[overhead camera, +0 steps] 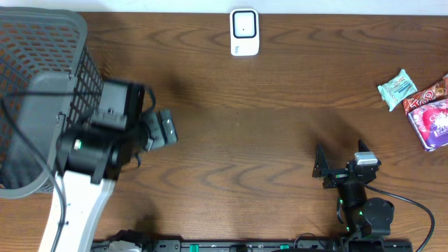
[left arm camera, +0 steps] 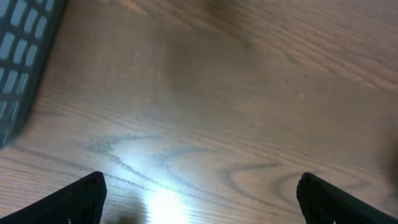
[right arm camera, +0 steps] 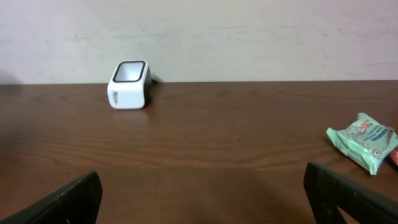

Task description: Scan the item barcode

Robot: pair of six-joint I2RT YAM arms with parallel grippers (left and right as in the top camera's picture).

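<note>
A white barcode scanner [overhead camera: 244,31] with a dark window stands at the table's far edge, also visible at the upper left of the right wrist view as the scanner [right arm camera: 129,84]. Three snack packets lie at the far right: a green one [overhead camera: 397,88], a red one [overhead camera: 428,95] and a pink one [overhead camera: 435,124]. The green packet [right arm camera: 364,140] also shows in the right wrist view. My right gripper [overhead camera: 341,161] stands open near the front edge, its fingers [right arm camera: 62,202] wide over bare wood. My left gripper [overhead camera: 162,129] is open beside the basket, with nothing between its fingers [left arm camera: 81,199].
A large grey mesh basket [overhead camera: 35,84] fills the left end of the table, and its wall [left arm camera: 18,56] shows at the upper left of the left wrist view. Bare brown wood [overhead camera: 266,140] lies between the two arms.
</note>
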